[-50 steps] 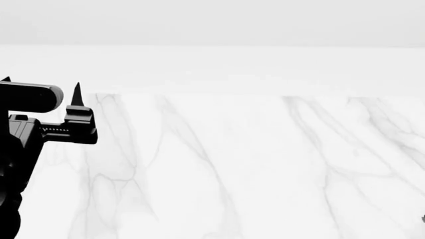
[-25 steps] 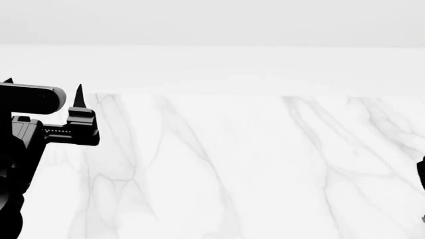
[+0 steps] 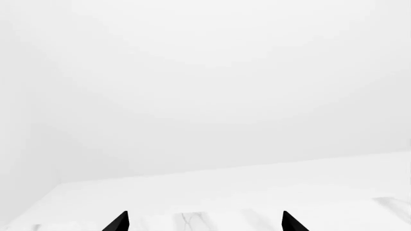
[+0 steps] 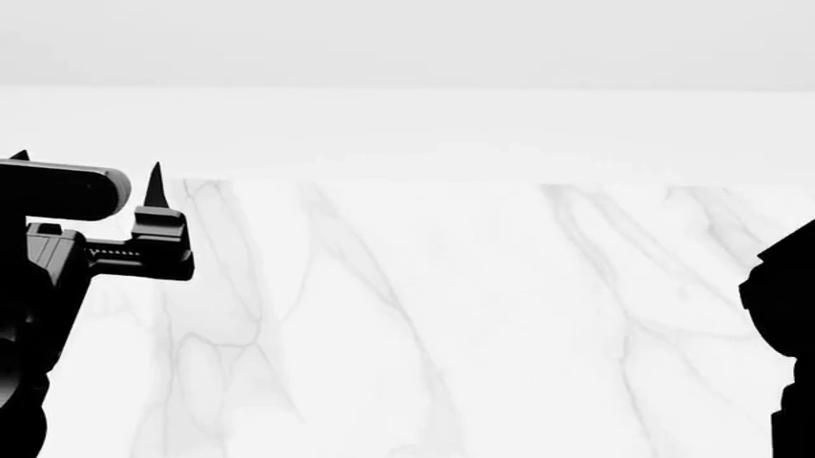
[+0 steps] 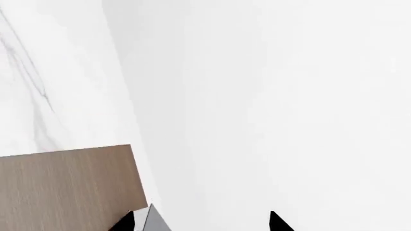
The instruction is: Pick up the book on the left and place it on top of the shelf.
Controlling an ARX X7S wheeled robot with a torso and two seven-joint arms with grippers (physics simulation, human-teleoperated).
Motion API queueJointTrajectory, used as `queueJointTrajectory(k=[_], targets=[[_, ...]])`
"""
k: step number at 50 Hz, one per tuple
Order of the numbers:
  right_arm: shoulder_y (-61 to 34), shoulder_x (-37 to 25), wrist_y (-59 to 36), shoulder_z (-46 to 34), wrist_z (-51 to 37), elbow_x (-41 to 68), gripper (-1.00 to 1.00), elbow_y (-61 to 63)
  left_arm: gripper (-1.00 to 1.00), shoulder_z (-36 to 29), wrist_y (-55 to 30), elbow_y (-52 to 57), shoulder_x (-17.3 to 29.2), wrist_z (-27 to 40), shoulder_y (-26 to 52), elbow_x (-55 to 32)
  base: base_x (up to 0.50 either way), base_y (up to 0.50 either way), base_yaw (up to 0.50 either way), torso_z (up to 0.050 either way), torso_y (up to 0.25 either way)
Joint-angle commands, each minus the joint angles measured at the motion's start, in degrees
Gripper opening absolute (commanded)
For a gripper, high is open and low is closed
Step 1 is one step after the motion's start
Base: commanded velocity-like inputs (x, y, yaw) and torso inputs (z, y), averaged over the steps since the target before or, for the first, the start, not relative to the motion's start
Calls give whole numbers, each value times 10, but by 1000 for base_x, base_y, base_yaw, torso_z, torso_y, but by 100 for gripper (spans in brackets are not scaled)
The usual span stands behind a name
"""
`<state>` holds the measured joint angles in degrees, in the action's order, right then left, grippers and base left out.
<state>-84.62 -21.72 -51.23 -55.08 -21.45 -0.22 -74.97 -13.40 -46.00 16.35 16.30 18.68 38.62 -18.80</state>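
- The book is not showing in any of the three views, so where it lies cannot be told.
- The shelf (image 5: pixel 67 187) is appearing only in the right wrist view, as a flat brown wooden board with the white marbled table (image 5: pixel 45 72) beyond it; a small grey sliver (image 5: pixel 154 220) is sitting at the board's corner, too little of it showing to name.
- The right gripper (image 5: pixel 199 222) is showing two dark fingertips spread well apart in that wrist view, with nothing between them; the head view is catching only a dark piece of the right arm (image 4: pixel 783 324) at its right edge.
- The left gripper (image 3: pixel 204 222) is hanging over the table (image 4: pixel 446 315), its tips standing wide apart and empty in the left wrist view, which is facing only table edge and pale wall.
- The head view is showing the left gripper (image 4: pixel 90 181) side-on at its left edge, pointed tips upward.
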Motion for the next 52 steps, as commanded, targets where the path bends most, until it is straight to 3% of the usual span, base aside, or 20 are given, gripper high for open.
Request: queueJointTrajectory(k=[1,9,15,21,25,29,36,52], targets=[[-23,34,44,-29,21,-11,100,0,100,-3,-1,3,1,2,0,-2,0,0,0,0,0],[-19,35,52,-33,18,-6,100,0,100,-4,3,-2,1,3,1,-2,0,0,0,0,0],[-6,28,161,83,62,96,100,6,100,-5,7,-7,0,2,1,-3,0,0,0,0,0],[202,-95,42,285,40,332,100,508,100,-3,4,-2,-2,5,3,-7,0,0,0,0,0],[313,-120,43,343,30,418,100,684,100,-6,4,1,-3,6,1,-7,0,0,0,0,0],[377,-129,65,359,18,437,100,754,100,-5,3,4,-2,7,1,-9,0,0,0,0,0],[423,-132,83,371,23,459,100,805,100,-4,0,8,-1,10,2,-11,0,0,0,0,0],[429,-129,91,353,38,455,100,824,100,-3,-5,18,1,15,-1,-16,0,0,0,0,0]])
